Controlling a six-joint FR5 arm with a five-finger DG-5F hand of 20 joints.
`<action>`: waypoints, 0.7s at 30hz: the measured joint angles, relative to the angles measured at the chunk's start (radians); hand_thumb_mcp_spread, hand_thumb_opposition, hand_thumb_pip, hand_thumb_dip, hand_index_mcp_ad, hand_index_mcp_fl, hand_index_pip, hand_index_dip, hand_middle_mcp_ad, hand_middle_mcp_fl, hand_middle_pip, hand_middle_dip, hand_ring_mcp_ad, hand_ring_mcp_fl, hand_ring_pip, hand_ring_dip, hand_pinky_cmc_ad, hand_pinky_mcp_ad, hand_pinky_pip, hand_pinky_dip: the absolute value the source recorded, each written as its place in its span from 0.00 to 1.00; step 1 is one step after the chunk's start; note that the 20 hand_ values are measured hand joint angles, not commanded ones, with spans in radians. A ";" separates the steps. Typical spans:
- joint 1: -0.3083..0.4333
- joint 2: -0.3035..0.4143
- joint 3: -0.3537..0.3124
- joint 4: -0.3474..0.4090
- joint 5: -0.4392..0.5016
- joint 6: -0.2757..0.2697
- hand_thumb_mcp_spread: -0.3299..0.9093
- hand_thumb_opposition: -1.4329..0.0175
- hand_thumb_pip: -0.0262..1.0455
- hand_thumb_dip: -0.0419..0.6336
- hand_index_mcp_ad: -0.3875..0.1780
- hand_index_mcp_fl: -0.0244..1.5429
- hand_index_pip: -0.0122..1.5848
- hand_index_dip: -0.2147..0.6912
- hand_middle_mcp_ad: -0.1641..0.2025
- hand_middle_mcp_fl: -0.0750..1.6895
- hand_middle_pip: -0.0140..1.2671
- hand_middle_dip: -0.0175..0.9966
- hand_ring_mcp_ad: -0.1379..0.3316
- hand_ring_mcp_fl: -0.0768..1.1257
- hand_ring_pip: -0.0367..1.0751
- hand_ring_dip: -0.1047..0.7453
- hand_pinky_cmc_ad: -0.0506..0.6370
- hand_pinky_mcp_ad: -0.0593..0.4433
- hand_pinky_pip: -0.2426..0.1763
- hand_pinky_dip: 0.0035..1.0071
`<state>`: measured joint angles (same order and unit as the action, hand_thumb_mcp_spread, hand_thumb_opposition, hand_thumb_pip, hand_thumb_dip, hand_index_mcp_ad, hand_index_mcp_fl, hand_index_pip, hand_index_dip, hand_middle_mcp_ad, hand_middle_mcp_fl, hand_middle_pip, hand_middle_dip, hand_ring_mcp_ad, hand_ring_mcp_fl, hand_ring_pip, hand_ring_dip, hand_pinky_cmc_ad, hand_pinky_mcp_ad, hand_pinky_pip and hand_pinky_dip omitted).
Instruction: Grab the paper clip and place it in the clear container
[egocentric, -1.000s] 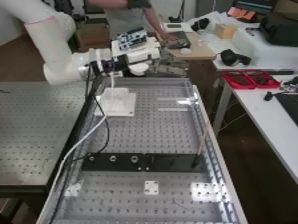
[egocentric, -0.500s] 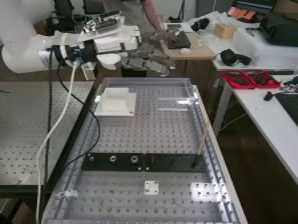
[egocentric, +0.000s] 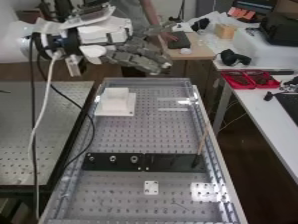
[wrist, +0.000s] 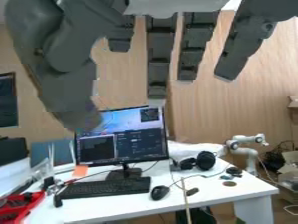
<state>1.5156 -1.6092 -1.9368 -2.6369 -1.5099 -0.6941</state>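
Pointing away from the arm (egocentric: 16, 44), the fingers (egocentric: 140, 61) hang straight.

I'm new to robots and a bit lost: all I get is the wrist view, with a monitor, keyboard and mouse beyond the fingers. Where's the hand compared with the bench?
Observer: From the high view, the hand appears near the far end of the bench, somewhere above its surface.
Visitor: Does anything stand on that end?
Observer: Yes, a white block, toward the left side as the high view shows it.
Visitor: And closer to the near end?
Observer: A dark strip lies across the bench there.
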 joint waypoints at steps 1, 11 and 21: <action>-0.004 0.000 0.005 -0.015 -0.003 0.000 0.52 0.45 0.65 0.50 0.40 0.03 0.07 0.01 0.54 0.25 0.16 0.56 0.49 0.19 0.15 0.54 0.62 0.67 0.48 0.39; -0.029 0.007 0.024 -0.076 -0.024 -0.002 0.49 0.48 0.57 0.39 0.44 0.04 0.07 0.01 0.59 0.13 0.11 0.40 0.56 0.08 0.11 0.40 0.64 0.70 0.47 0.42; -0.035 0.013 0.041 -0.116 -0.035 -0.013 0.44 0.51 0.51 0.29 0.47 0.04 0.07 0.01 0.59 0.09 0.12 0.33 0.57 0.06 0.11 0.32 0.64 0.71 0.47 0.37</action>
<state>1.4807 -1.5967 -1.8962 -2.7530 -1.5446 -0.7067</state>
